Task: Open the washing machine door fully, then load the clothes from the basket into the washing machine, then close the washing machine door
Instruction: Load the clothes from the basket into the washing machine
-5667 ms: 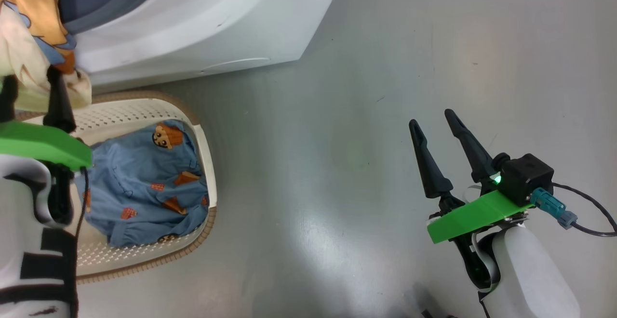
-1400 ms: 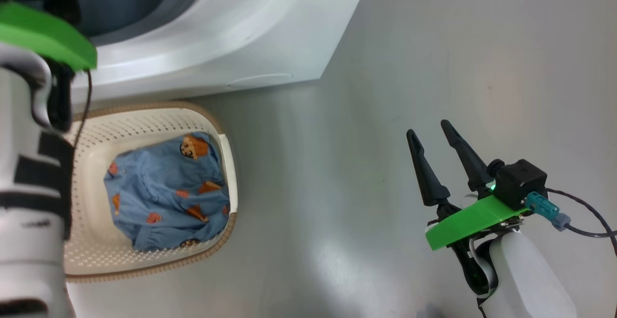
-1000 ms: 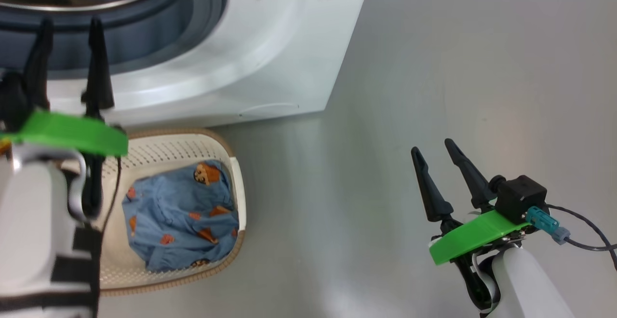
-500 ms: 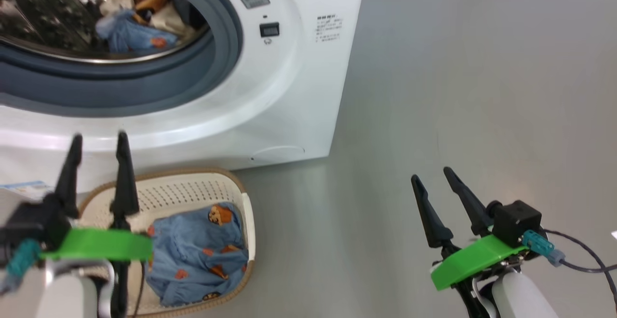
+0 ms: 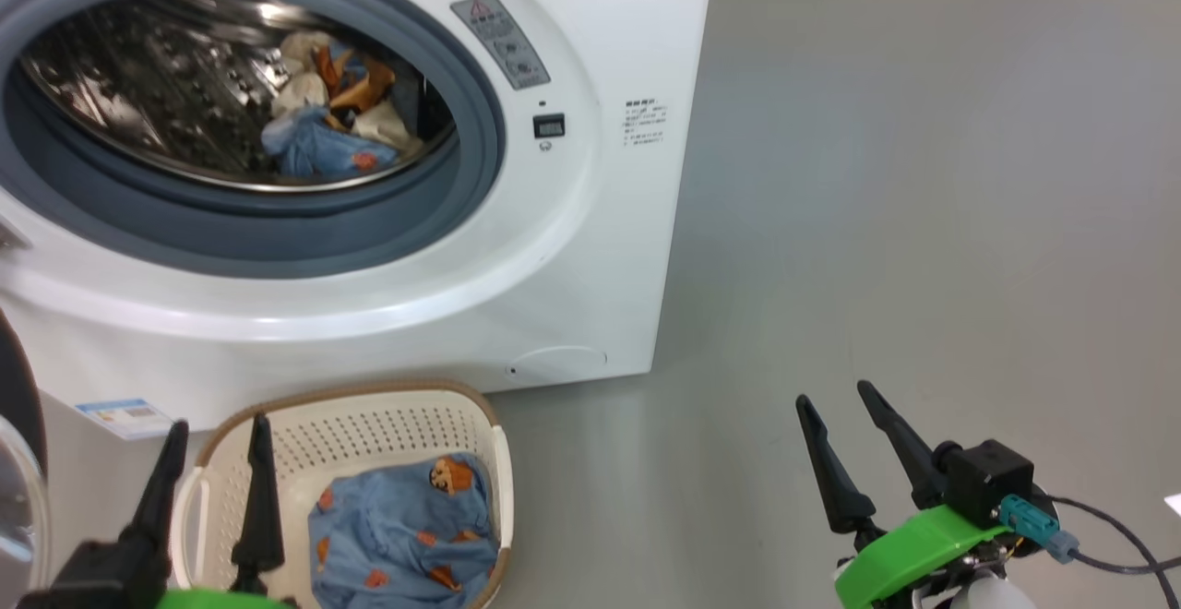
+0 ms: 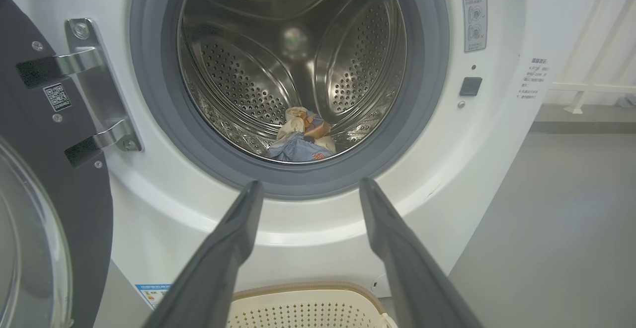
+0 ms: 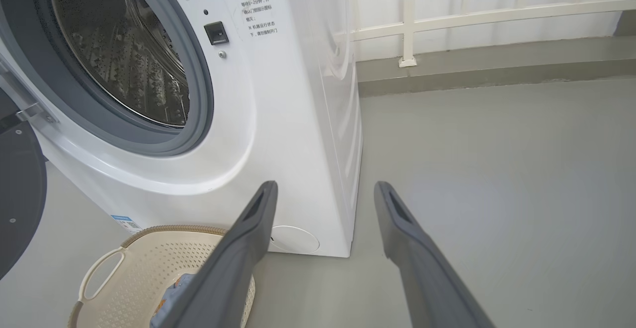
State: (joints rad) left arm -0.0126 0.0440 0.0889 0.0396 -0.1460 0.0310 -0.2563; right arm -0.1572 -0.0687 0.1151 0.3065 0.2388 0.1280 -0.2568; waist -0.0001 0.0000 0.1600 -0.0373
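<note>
Two grippers are seen, and both are spread wide with nothing held. One washing machine (image 5: 590, 249) is seen straight ahead of the left gripper (image 5: 219, 423), with its round mouth left open. One washing machine door (image 6: 49, 179) is swung out to the left of that gripper and is hung on two shiny hinge arms (image 6: 94, 89). One basket (image 5: 369, 406) is set on the floor (image 5: 923, 221) just below the left gripper's fingers and just beside the machine's front. One blue garment (image 5: 397, 535) with orange pictures is laid in the basket. A small heap of clothes (image 5: 323, 129), blue, cream and orange, is piled at the bottom of the steel drum (image 6: 248, 69); its pieces cannot be counted. The right gripper (image 5: 833, 393) is kept well apart from the left one. Bare floor is seen ahead of it and to its right, and the machine's side edge is seen to its left.
</note>
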